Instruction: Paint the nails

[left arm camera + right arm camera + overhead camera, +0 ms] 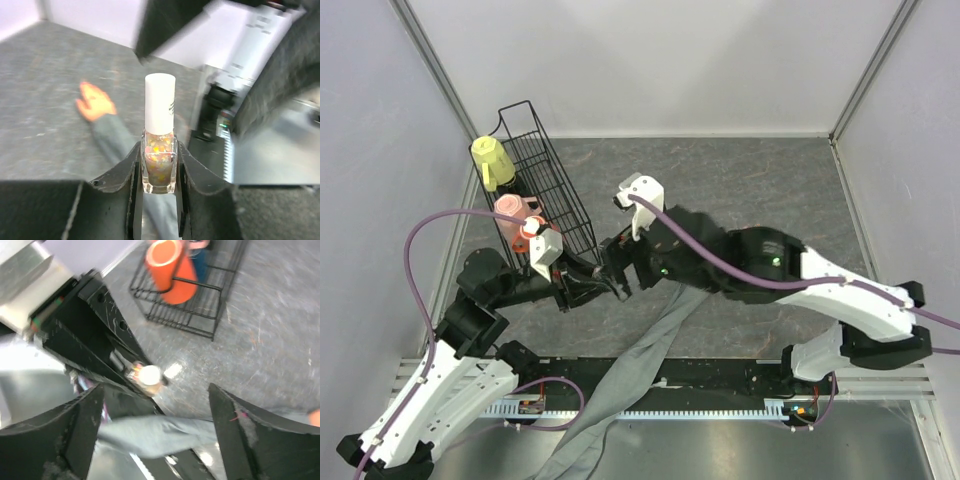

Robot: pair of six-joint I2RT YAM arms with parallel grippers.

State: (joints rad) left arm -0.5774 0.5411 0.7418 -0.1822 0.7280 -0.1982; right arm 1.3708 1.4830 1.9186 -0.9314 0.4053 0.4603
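A wire basket (558, 190) near the counter's far left corner is holding a yellow container (492, 160), a pink container (512, 207) and an orange container (172, 272). The left pincer (159, 172) is clamping a white-capped glitter polish bottle (159, 150). The right pincer (157, 410) is hovering above it, spread wide. The mannequin hand (96, 104) is lying mid-counter, beyond the left pincer and apart from it, its nails (85, 91) blurred.

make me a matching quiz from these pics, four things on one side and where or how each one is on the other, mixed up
1 nail polish bottle
2 mannequin hand
3 orange cup
4 right fingers

a lying on the table
b spread open
c in the wire basket
d clamped between the left fingers

Pairs: 1-d, 2-a, 3-c, 4-b
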